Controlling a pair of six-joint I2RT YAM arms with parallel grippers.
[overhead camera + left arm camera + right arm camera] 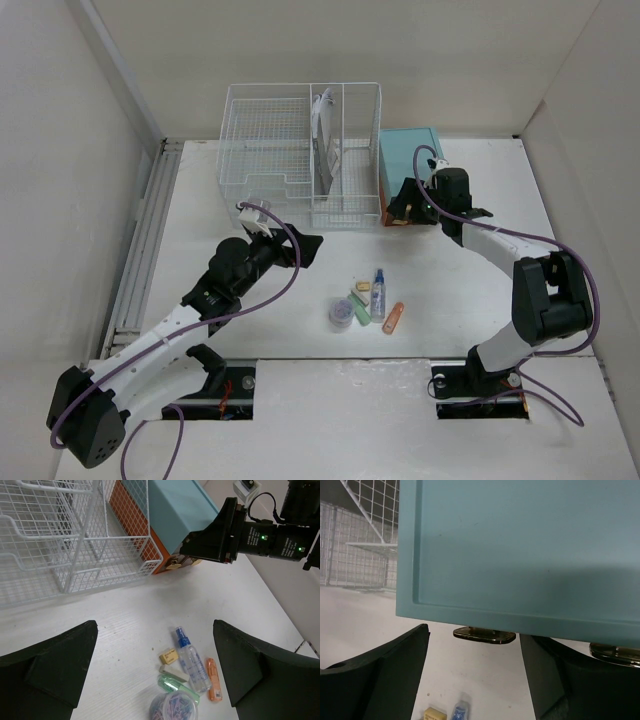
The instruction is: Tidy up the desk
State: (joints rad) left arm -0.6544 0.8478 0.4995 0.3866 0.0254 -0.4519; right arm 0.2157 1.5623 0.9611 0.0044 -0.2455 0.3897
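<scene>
**Desk** (470,300): the white top reaches from the arm bases to the far wall.

**Loose articles:** an unsorted cluster lies mid-bench, toward the near edge:
- spray bottle (377,295)
- tub of clips (340,313)
- orange pen (393,318)
- green item (358,300)
- eraser (363,286)

**Storage:** the wire basket (270,150) stands at the far edge. The teal cabinet (410,150) is just beside it, toward the far right corner.

**Right gripper** (405,205): at the cabinet front, jaws released, straddling a drawer handle (484,635) without clamping it.

**Left gripper** (305,247): jaws parted and empty, between basket and cluster.

**Assessment:** none of the cluster appears stowed. Whether the drawer is drawn out cannot be told. Nearly all the work remains.
</scene>
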